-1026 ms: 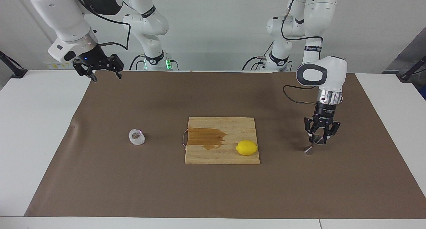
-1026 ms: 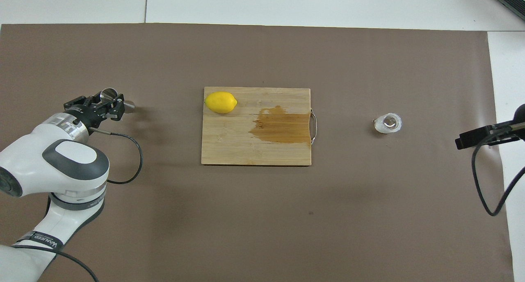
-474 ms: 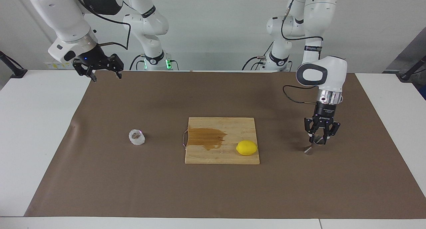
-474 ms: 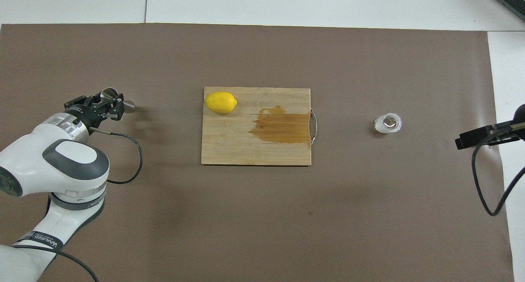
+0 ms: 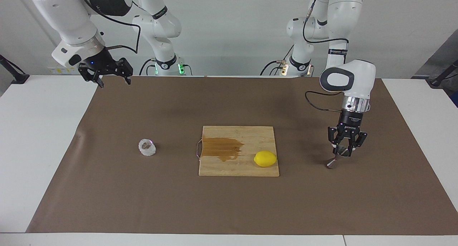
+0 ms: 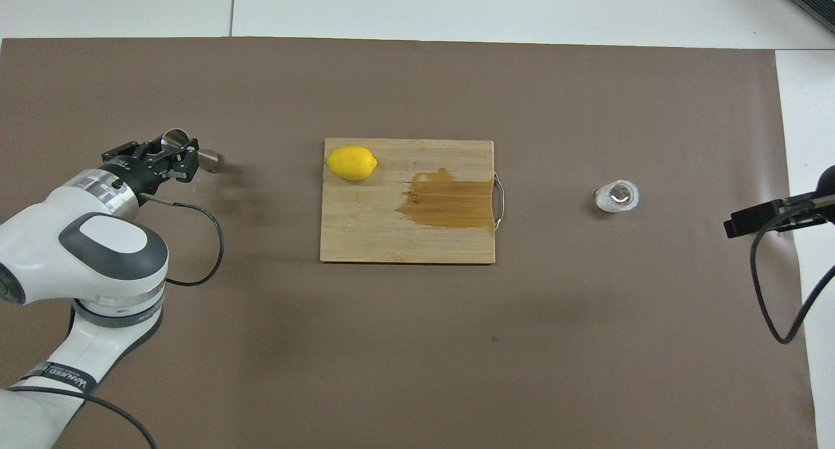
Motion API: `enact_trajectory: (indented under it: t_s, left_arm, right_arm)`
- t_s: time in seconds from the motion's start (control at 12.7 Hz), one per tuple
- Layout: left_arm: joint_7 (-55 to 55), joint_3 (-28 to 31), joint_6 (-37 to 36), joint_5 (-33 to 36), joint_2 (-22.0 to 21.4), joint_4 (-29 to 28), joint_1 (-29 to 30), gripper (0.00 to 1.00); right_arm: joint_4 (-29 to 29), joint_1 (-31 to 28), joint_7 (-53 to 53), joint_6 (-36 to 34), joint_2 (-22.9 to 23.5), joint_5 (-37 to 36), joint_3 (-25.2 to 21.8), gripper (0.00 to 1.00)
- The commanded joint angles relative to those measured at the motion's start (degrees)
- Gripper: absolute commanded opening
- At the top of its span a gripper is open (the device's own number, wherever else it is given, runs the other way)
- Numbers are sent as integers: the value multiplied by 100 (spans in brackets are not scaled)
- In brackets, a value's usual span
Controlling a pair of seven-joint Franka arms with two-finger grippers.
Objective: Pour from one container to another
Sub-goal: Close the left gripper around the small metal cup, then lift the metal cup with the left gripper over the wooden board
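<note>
Little writing can be read from here: a black band low on my left arm carries white lettering in the overhead view, too small for me to make out, and a similar band on the upper link in the facing view is no clearer.

My left gripper [image 5: 346, 150] slants down over the brown mat [image 5: 229, 203] at the left arm's end of the table, and its fingers are closed around the upper cone of the steel jigger [image 5: 337, 157]. The jigger is tilted, its lower cone angling toward the cutting board [image 5: 247, 169]; I cannot tell whether that lower rim touches the mat or hangs just clear of it. From overhead the jigger [image 6: 189, 152] shows one round mouth between my fingers and the other cone sticking out beside them.

My right gripper [image 5: 113, 78] waits in the air over the mat's edge at the right arm's end, close to the robots, fingers spread wide and holding nothing.

The count: one jigger, one glass cup [image 5: 147, 147], one lemon [image 5: 265, 158], one wooden cutting board with one wire handle and one dark wet-looking stain [image 5: 222, 148]. The cup stands upright on the mat, between the board and the right arm's end, well apart from both grippers. The lemon lies on the board, at the corner toward the left arm and farther from the robots.
</note>
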Motion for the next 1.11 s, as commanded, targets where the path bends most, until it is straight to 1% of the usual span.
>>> enact_trajectory:
  t_s: [0.0,0.16,0.47,0.87,1.03]
  left_arm:
    - [-28,39,-346,-87,-61,189,-44,1]
    - [-45,-5,-434,-86,-202,207,-88,0]
    - [-316,-110,-426,-104,-334,268,-421,0]
    - [-537,-137,-364,-113,-431,303,-1089,0]
    - [-573,-155,-364,-113,-440,426,-1282,0]
  right_arm:
    - [6,-60,81,-79,-52,117,18,100]
    - [6,-60,81,-79,-52,117,18,100]
    - [6,-60,81,-79,-52,117,18,100]
    - [6,-60,81,-79,-60,117,18,100]
    - [6,-60,81,-79,-52,117,18,100]
